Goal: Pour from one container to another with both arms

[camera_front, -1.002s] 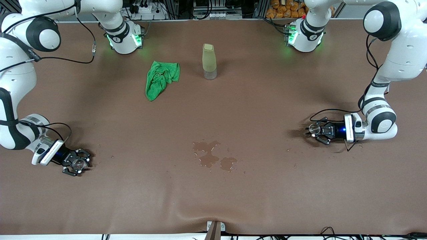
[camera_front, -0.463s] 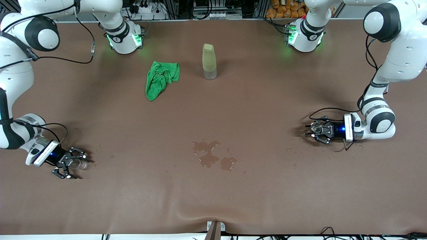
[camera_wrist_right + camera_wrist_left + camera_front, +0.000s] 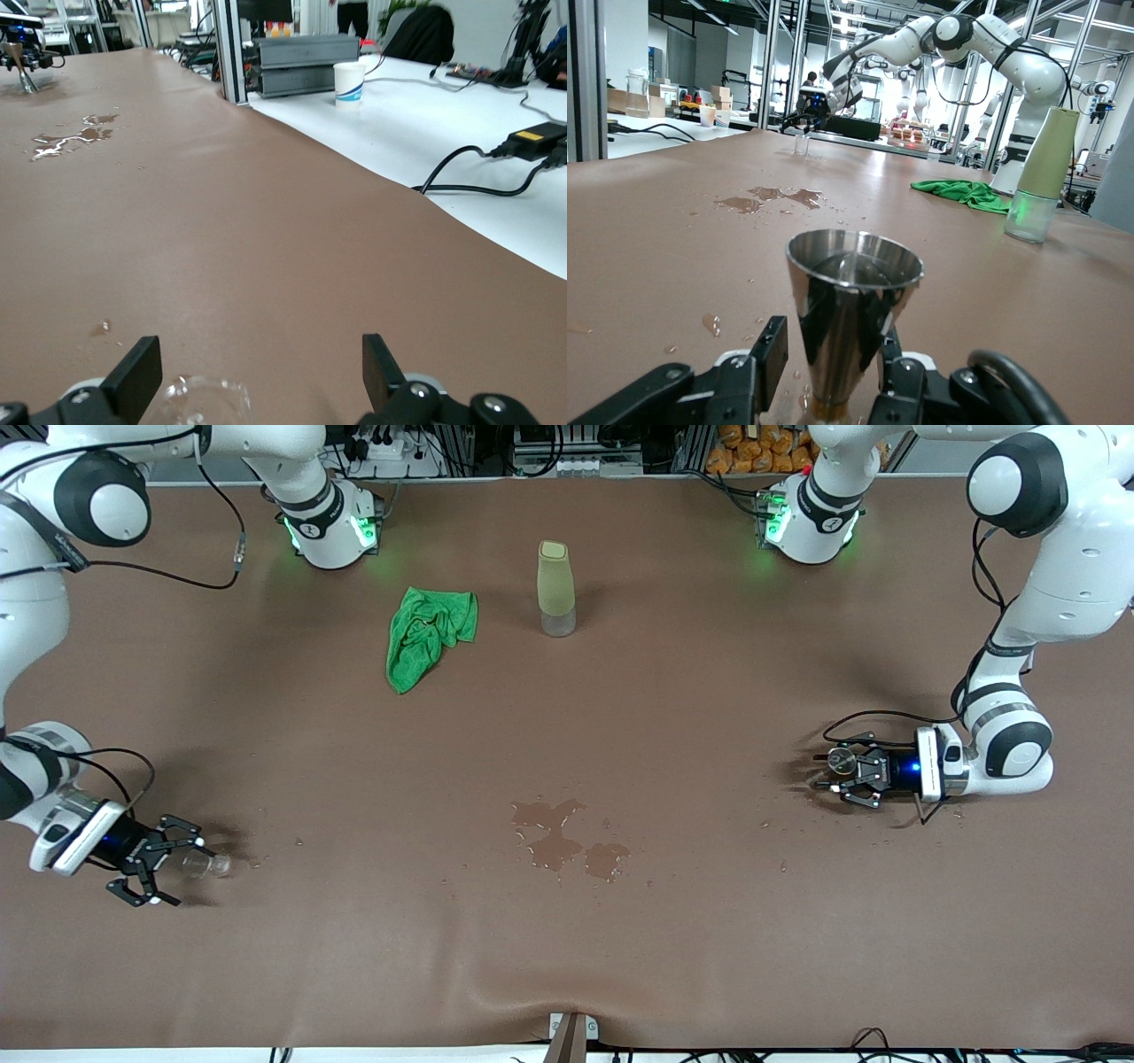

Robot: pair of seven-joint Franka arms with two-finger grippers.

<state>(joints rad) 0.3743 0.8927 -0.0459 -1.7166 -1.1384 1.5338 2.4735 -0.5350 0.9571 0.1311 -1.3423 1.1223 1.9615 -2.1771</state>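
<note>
Right gripper (image 3: pixel 158 859) has let go of the glass cup (image 3: pixel 205 864), fingers now spread wide, and backed off toward the right arm's end of the table; cup left standing on the mat. Left gripper (image 3: pixel 842 772) fingers have loosened around the silver cup (image 3: pixel 850 323).

We get bright, even overhead light, soft shadows under both grippers, glare on the puddle (image 3: pixel 567 841).

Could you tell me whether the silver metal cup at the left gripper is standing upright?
Upright: the silver metal cup stands rim up on the table, between the left gripper's fingers.
</note>
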